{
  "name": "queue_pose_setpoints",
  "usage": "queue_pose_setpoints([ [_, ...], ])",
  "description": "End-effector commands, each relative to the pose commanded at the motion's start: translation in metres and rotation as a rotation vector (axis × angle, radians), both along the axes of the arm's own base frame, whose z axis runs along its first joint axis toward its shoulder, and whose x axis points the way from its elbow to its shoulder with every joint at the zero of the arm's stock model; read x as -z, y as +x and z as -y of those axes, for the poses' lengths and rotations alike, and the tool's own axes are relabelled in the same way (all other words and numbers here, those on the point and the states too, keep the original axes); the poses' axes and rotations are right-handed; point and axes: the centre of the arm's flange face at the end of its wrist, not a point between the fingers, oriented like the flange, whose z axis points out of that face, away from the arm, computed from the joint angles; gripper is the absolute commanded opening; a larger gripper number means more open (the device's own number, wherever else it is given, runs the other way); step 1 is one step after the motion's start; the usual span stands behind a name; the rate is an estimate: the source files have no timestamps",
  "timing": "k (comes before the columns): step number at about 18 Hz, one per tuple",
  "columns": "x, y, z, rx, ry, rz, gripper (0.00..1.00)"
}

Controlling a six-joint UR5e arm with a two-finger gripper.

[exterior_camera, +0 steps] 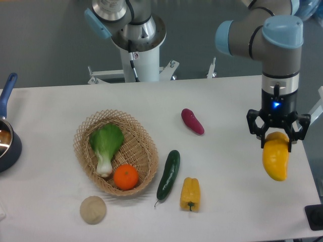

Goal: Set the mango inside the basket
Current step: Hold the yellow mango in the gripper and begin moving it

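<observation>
The mango (275,157) is being held by its upper end in the hand (276,140), fingers closed onto it, the fruit hanging long axis down, apparently off the table (237,101) near its right edge. A top-end pinch is being used, likely so the free lower end can be lowered into the basket (83,132) first. The basket is sitting well apart, toward the left half of the table, and is already being occupied by a bok choy (106,146) and an orange (125,177), so free room is being left mainly at its right side. A cucumber (168,175), a yellow pepper (190,193) and a purple sweet potato (193,121) are lying between hand and basket, so the carry height probably has to be kept above them. Slip risk is being judged moderate: smooth skin, small contact area.
</observation>
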Motion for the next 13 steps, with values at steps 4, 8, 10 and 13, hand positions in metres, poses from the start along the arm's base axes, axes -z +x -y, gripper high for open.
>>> queue_pose_setpoints([
  [4, -0.012, -0.002, -0.004, -0.009, 0.013, -0.018, 0.22],
  [8, -0.010, 0.000, -0.010, -0.069, 0.042, 0.017, 0.22],
  [10, -0.003, 0.012, -0.025, -0.049, 0.038, 0.031, 0.22],
  [13, 0.001, 0.036, -0.056, -0.101, 0.074, 0.083, 0.22],
])
